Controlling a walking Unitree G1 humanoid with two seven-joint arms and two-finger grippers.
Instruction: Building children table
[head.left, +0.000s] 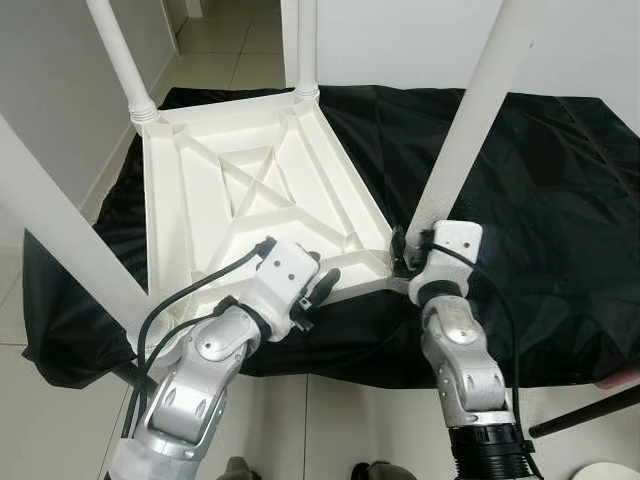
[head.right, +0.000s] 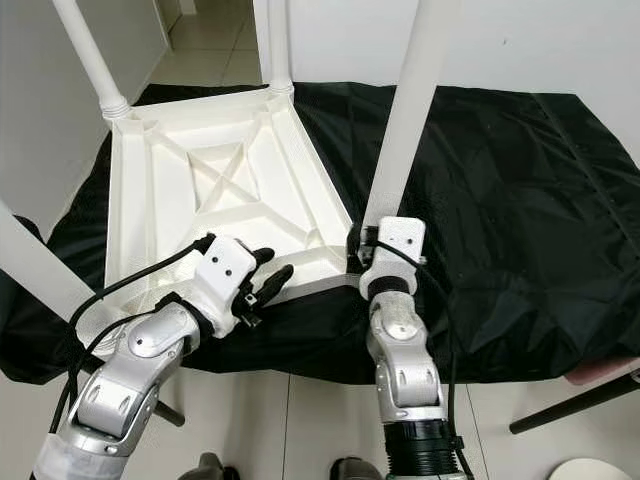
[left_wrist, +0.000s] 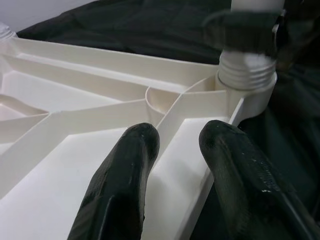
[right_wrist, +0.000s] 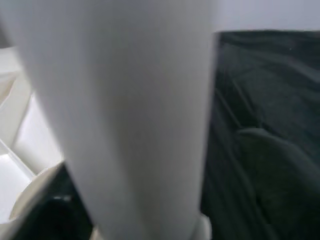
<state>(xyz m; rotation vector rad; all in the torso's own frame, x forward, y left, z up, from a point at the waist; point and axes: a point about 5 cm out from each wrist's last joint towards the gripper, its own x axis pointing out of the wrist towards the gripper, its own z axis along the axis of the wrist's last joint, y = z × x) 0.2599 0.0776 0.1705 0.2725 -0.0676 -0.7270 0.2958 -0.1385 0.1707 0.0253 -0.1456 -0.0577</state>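
Black fingers of the right end effector (head.left: 406, 252) are closing around the base of the near-right white leg (head.left: 470, 125), right where it is entering the corner socket of the upturned table top (head.left: 215, 190). The right wrist view is showing that leg as a blurred white column passing between the fingers, with one dark finger (right_wrist: 272, 165) to its side; the eye views are giving the wider picture, the leg rising steeply from the corner.

The left end effector (head.left: 318, 290) is resting at the near edge of the table top, fingers parted and holding nothing. The left wrist view is showing both fingers (left_wrist: 125, 185) lying over a raised rib of the ribbed underside, and it is revealing the threaded collar (left_wrist: 247, 70) at the leg's base, a detail too small in the eye views.

The table top is lying upside down on a black cloth (head.left: 540, 200) spread over a table above the tiled floor (head.left: 335, 420). Three further white legs are standing at its other corners.
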